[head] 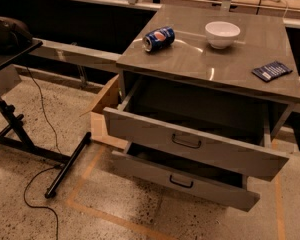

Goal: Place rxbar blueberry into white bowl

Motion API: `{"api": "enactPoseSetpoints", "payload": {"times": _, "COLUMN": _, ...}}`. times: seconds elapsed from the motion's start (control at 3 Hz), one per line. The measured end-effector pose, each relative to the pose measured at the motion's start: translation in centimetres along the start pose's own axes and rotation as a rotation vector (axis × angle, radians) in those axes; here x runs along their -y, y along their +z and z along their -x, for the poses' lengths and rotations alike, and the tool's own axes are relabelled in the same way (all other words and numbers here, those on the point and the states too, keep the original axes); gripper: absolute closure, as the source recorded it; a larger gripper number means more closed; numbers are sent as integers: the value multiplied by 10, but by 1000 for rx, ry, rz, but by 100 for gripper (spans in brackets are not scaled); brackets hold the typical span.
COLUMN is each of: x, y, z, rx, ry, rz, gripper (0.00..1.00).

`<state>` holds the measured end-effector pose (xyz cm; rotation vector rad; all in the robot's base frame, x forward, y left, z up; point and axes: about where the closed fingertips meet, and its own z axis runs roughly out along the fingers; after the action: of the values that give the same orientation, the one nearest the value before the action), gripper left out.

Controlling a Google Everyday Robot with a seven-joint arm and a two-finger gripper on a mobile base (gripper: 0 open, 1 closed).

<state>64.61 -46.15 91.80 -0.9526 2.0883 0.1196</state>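
**Camera view.** Only the pincer's tip shows at the right edge of the frame, so whether it is released or clenched cannot be told. The rxbar blueberry (272,70) lies flat near the right edge of the grey worktop (200,64), touched by nothing. The white bowl (222,34) stands upright further back, well apart from the bar and with nothing visible inside. A blue soda can (158,38) lies on its side at the worktop's rear left, apart from the bowl. Below the worktop, the upper drawer (190,144) and the lower drawer (185,181) are both pulled out. A cardboard box (102,116) sits on the floor against the cabinet's left side. A black stand (20,134) with a trailing cable (35,194) occupies the left.
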Motion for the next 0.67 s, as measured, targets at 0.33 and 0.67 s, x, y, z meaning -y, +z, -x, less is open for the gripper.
{"api": "enactPoseSetpoints", "payload": {"times": 0.33, "x": 17, "y": 6, "z": -6, "rx": 109, "ry": 131, "rz": -38, "gripper": 0}}
{"api": "enactPoseSetpoints", "payload": {"times": 0.67, "x": 34, "y": 15, "z": -8, "rx": 158, "ry": 165, "rz": -92, "gripper": 0}}
